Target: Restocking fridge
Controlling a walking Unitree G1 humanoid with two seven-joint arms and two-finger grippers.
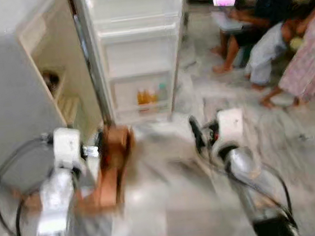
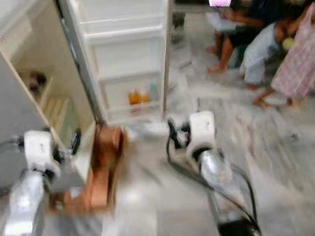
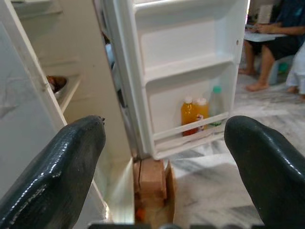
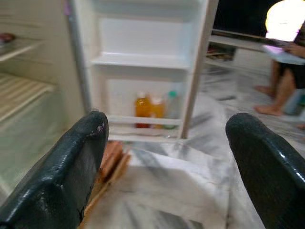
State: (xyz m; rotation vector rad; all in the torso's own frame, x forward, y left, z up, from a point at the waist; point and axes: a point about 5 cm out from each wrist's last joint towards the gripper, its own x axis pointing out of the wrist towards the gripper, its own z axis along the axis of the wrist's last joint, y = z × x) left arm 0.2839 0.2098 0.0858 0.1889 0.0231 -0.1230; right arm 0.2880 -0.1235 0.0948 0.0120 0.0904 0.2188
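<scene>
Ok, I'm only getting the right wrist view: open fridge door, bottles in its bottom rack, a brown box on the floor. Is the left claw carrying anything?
Observer: No. The left claw is open and empty, and it is pointed at the foot of the fridge door.
Operator: I can see someone's legs at the edge of my picture. Is that the only person there?
Observer: No. On the robot's right, away from the fridge, there's a seated person in dark clothes, plus one in light blue and one in pink.
</scene>
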